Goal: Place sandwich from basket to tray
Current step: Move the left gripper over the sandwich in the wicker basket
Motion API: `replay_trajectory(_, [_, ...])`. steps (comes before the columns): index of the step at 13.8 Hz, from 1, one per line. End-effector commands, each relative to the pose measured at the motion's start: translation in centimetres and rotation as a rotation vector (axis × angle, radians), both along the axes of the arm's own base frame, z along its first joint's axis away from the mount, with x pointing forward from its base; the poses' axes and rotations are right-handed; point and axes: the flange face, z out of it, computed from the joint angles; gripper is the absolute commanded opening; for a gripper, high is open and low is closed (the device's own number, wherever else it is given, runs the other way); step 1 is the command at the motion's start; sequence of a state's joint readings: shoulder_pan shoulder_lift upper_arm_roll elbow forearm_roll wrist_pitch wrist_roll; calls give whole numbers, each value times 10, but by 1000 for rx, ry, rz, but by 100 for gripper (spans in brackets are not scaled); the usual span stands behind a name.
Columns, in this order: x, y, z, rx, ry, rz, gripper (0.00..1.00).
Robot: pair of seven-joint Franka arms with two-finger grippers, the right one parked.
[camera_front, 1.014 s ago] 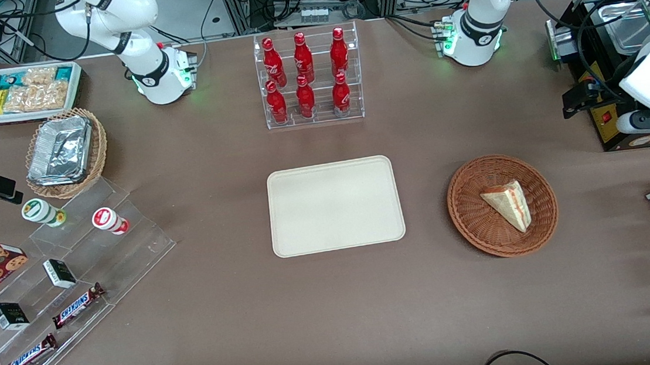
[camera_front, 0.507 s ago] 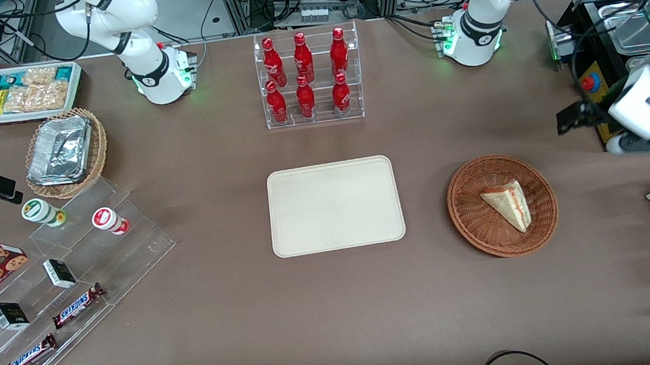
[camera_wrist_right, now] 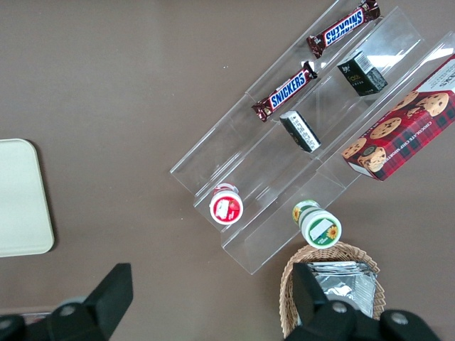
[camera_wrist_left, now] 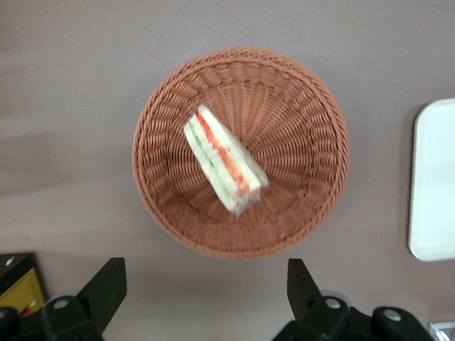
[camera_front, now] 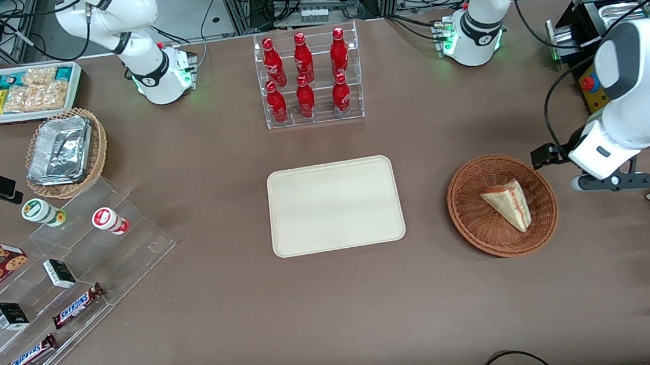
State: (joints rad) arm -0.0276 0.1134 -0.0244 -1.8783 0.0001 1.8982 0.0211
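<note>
Meanwhile, the gripper (camera_wrist_left: pixel 205 298), fingers spread apart, hovers just beside the basket (camera_front: pixel 469 217), where the sandwich (camera_front: pixel 508 206) lies, tray (camera_front: pixel 336 206) nearby.

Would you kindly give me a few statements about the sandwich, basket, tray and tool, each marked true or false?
1. The sandwich lies in the basket. True.
2. The tray holds a sandwich. False: nothing lies on it.
3. The tool is shut on the sandwich. False: it is open, above the table just outside the basket's rim, gripping nothing.
4. The basket sits beside the tray, toward the working arm's end of the table. True.
5. The sandwich stands upright on its point. False: it lies on its side.
</note>
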Motion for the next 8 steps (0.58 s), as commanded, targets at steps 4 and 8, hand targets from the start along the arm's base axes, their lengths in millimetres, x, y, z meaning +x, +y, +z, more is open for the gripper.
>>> replay_trajectory(4, [-14, 0, -59, 0, -81, 97, 100])
replay_trajectory(8, [-10, -7, -83, 10, -95, 280, 100])
